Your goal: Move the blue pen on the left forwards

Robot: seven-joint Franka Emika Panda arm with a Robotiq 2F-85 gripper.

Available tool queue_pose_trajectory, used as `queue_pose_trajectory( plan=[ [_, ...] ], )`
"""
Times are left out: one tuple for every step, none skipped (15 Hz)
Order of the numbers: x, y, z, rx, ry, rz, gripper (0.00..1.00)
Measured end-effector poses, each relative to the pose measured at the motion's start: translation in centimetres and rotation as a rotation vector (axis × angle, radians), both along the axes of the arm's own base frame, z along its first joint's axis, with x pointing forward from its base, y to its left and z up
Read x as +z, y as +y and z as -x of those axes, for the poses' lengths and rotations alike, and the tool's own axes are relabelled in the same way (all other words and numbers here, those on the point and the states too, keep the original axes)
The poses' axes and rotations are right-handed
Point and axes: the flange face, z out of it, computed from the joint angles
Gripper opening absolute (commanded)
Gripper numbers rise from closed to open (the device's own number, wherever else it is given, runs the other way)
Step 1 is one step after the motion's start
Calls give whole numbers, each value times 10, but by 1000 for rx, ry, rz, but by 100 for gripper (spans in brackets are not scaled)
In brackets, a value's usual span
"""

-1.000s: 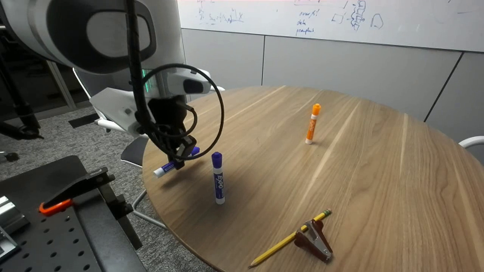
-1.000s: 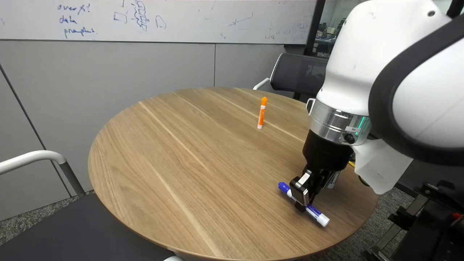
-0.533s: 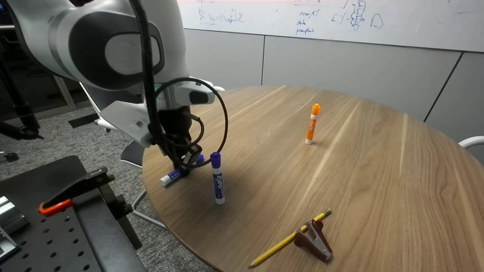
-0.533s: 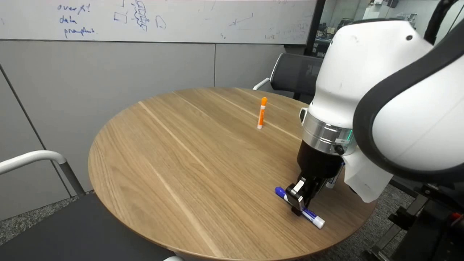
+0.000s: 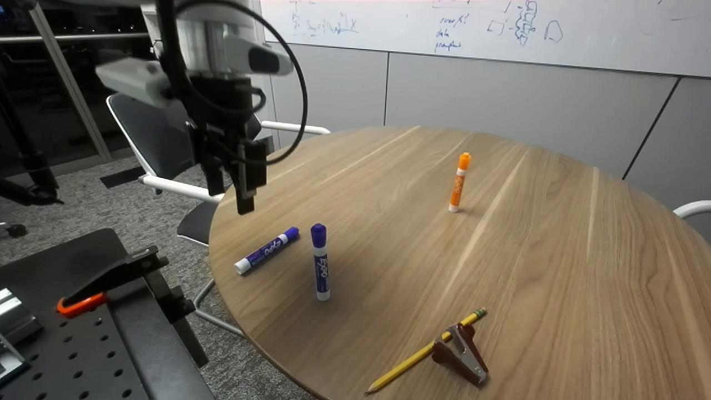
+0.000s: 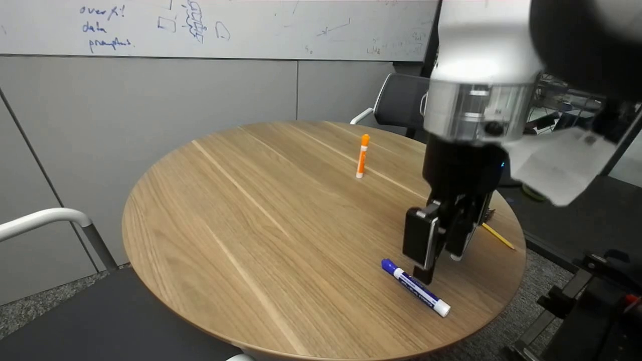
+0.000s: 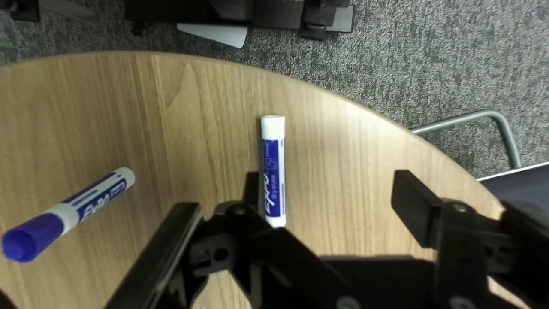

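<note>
The blue pen, a white-barrelled marker with a blue cap, lies flat on the round wooden table, seen in both exterior views [image 5: 268, 251] [image 6: 416, 290]. Above it, clear of the tabletop, hangs my gripper [image 5: 230, 195], jaws apart and nothing between them. From the wrist view, the pen [image 7: 274, 169] runs beside the left finger of the gripper [image 7: 328, 189], below it; its cap end is hidden behind that finger.
A similar marker with a purple-blue cap [image 5: 320, 264] stands upright close to the lying pen. An orange marker [image 5: 459, 183] stands farther back. A yellow pencil [image 5: 411, 361] and a brown-handled staple remover [image 5: 464, 355] lie near the front. The table edge [image 7: 326, 95] is close to the pen.
The gripper first shifted the pen slightly while closed around it. Since then it has let go, opened and risen; the pen stays on the table.
</note>
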Motion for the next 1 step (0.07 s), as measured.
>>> queue_pose_trajectory(
  plan=[
    [21, 3, 1, -18, 6, 6, 92]
  ],
)
